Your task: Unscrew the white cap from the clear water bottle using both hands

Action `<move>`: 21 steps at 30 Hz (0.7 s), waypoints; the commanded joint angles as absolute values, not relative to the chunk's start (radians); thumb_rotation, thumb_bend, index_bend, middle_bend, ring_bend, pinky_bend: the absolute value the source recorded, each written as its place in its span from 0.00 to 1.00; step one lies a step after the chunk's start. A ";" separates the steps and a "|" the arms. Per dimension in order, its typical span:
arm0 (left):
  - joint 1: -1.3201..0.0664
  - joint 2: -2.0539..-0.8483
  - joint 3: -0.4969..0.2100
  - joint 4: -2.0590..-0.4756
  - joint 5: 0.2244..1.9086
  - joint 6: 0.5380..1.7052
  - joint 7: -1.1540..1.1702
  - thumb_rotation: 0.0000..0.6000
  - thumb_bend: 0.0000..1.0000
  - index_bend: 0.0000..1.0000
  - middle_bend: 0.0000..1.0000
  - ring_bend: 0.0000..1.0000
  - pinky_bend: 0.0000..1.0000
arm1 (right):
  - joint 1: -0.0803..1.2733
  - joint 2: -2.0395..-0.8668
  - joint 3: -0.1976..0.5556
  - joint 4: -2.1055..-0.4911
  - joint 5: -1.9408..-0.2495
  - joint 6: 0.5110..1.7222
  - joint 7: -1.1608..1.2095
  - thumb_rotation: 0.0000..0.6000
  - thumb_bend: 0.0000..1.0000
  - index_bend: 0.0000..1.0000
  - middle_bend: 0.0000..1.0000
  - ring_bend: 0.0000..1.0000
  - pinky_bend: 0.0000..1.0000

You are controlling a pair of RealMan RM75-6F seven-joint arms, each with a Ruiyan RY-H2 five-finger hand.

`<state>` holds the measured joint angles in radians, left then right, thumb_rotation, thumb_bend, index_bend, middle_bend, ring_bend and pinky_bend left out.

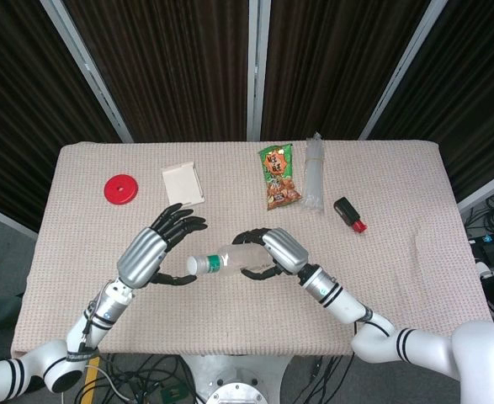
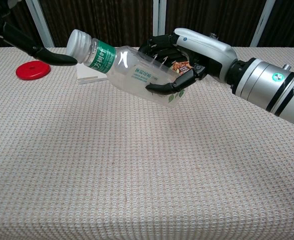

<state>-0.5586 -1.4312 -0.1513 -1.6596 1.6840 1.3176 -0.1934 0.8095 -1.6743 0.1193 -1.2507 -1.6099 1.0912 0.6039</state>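
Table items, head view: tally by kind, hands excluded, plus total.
Clear water bottle with white cap, held off the table by the right hand: 1
Red disc: 1
White flat box: 1
Green snack packet: 1
Clear wrapped bundle: 1
Small black and red object: 1
Total: 6
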 commanded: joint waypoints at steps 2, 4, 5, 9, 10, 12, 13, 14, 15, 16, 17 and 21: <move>-0.563 -1.429 -0.149 -1.667 1.686 1.323 -0.197 1.00 0.00 0.18 0.16 0.08 0.04 | 0.814 -1.679 0.119 -1.246 -1.605 1.086 0.602 1.00 0.46 0.63 0.53 0.38 0.45; -0.563 -1.425 -0.146 -1.673 1.689 1.327 -0.193 1.00 0.00 0.18 0.16 0.08 0.04 | 0.818 -1.682 0.119 -1.242 -1.603 1.082 0.601 1.00 0.46 0.63 0.53 0.38 0.45; -0.563 -1.423 -0.145 -1.677 1.691 1.330 -0.191 1.00 0.00 0.18 0.16 0.08 0.04 | 0.819 -1.684 0.119 -1.241 -1.601 1.082 0.602 1.00 0.46 0.63 0.53 0.38 0.45; -0.561 -1.414 -0.135 -1.687 1.696 1.336 -0.179 1.00 0.00 0.18 0.16 0.08 0.04 | 0.820 -1.687 0.121 -1.234 -1.598 1.087 0.605 1.00 0.46 0.63 0.53 0.38 0.45; -0.560 -1.411 -0.130 -1.689 1.696 1.334 -0.176 1.00 0.00 0.18 0.16 0.08 0.04 | 0.819 -1.687 0.122 -1.233 -1.597 1.091 0.606 1.00 0.46 0.63 0.53 0.38 0.45; -0.558 -1.409 -0.125 -1.688 1.694 1.333 -0.171 1.00 0.00 0.18 0.16 0.08 0.04 | 0.817 -1.685 0.123 -1.235 -1.596 1.097 0.608 1.00 0.46 0.63 0.53 0.38 0.45; -0.558 -1.410 -0.124 -1.684 1.690 1.333 -0.167 1.00 0.00 0.18 0.16 0.08 0.04 | 0.816 -1.682 0.123 -1.237 -1.597 1.102 0.609 1.00 0.46 0.63 0.53 0.38 0.45; -0.557 -1.410 -0.123 -1.681 1.686 1.332 -0.165 1.00 0.00 0.18 0.16 0.08 0.04 | 0.815 -1.680 0.122 -1.240 -1.598 1.105 0.608 1.00 0.46 0.63 0.53 0.38 0.45; -0.557 -1.411 -0.124 -1.679 1.680 1.331 -0.163 1.00 0.00 0.18 0.16 0.08 0.04 | 0.815 -1.679 0.121 -1.242 -1.600 1.106 0.607 1.00 0.46 0.63 0.53 0.38 0.45; -0.557 -1.413 -0.126 -1.677 1.673 1.330 -0.164 1.00 0.00 0.18 0.16 0.08 0.04 | 0.814 -1.676 0.118 -1.247 -1.601 1.107 0.605 1.00 0.46 0.63 0.53 0.38 0.45; -0.558 -1.414 -0.127 -1.678 1.670 1.330 -0.167 1.00 0.00 0.18 0.16 0.08 0.04 | 0.814 -1.676 0.117 -1.249 -1.602 1.108 0.605 1.00 0.46 0.63 0.53 0.38 0.45; -0.563 -1.419 -0.129 -1.678 1.673 1.334 -0.170 1.00 0.00 0.18 0.16 0.08 0.04 | 0.818 -1.681 0.114 -1.249 -1.599 1.099 0.602 1.00 0.46 0.63 0.53 0.38 0.45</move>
<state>-0.5630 -1.4189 -0.1288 -1.6780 1.6724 1.3333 -0.1696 0.8179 -1.6801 0.1139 -1.2491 -1.5998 1.0996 0.6020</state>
